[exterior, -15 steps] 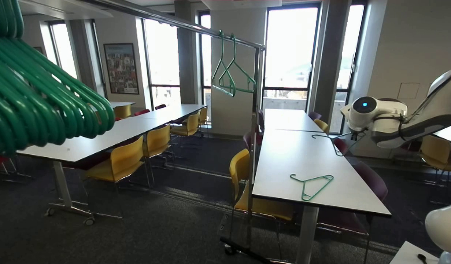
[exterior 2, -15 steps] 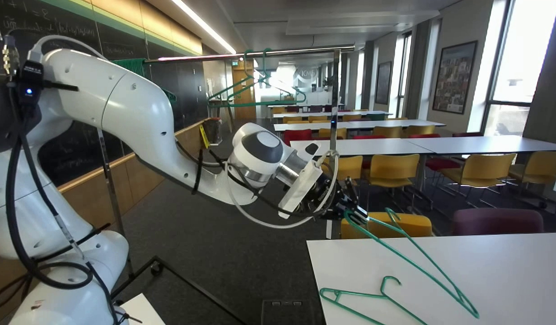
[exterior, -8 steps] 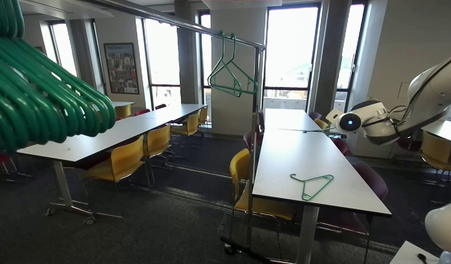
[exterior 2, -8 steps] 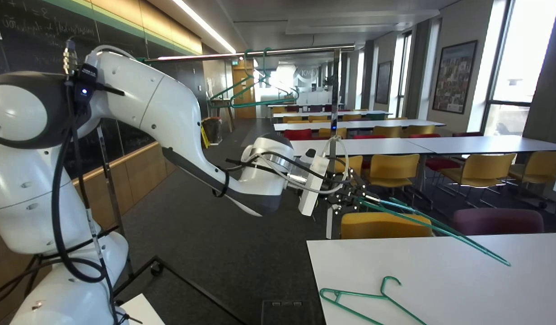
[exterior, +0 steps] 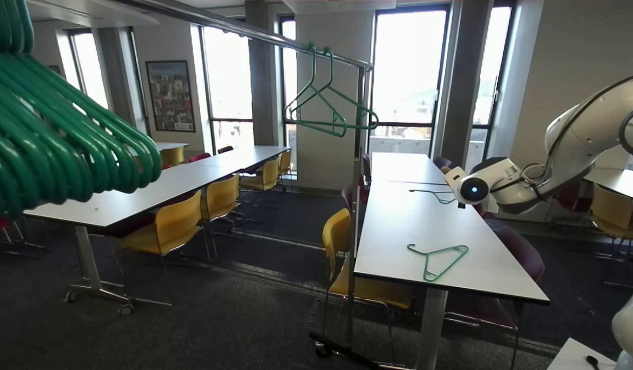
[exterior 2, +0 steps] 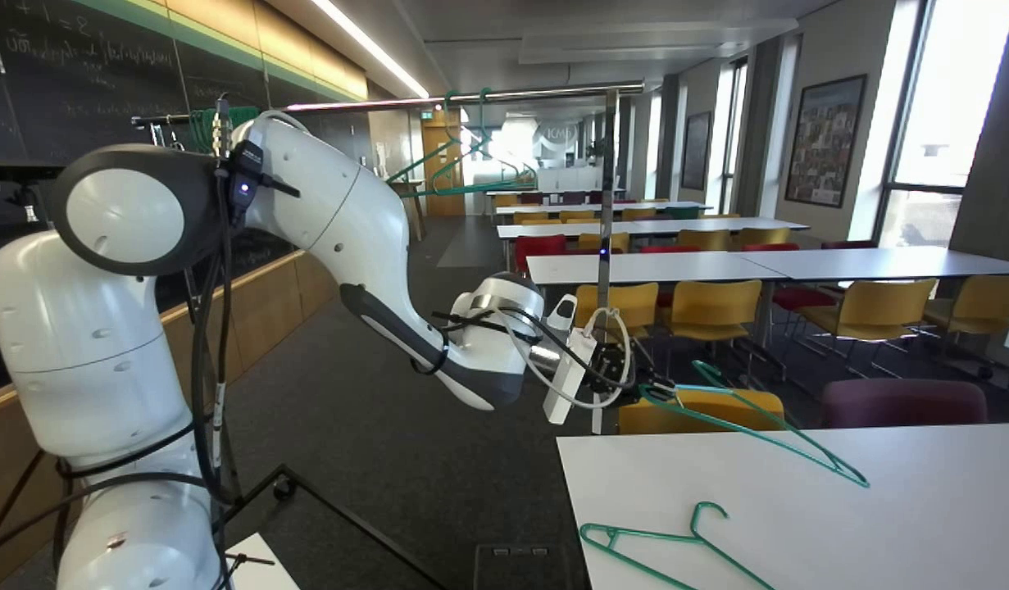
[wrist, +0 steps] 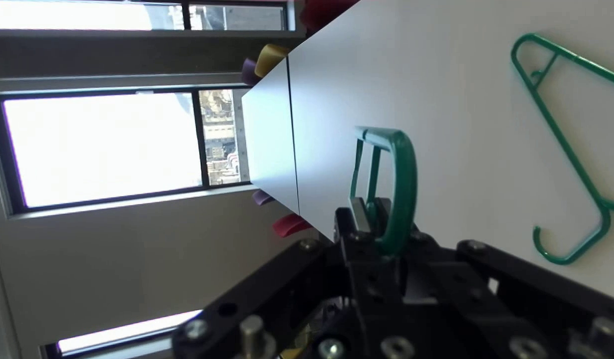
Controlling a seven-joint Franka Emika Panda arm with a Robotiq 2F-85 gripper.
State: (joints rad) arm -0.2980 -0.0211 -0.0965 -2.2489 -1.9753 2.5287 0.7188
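The gripper (wrist: pixel 370 212) was clamped on a green plastic hanger (wrist: pixel 406 184) near one of its corners, the hanger standing up in the middle of the wrist view. In an exterior view, that hanger slanted down toward the right, over the white counter (exterior 2: pixel 922 508) in the lower right of the frame; whether it touched the surface could not be told. A second hanger (wrist: pixel 562 138) lay flat on the counter at the right of the wrist view. In the upper middle of both exterior views, two hangers (exterior: pixel 320 92) hung from a metal rail (exterior 2: pixel 553 92).
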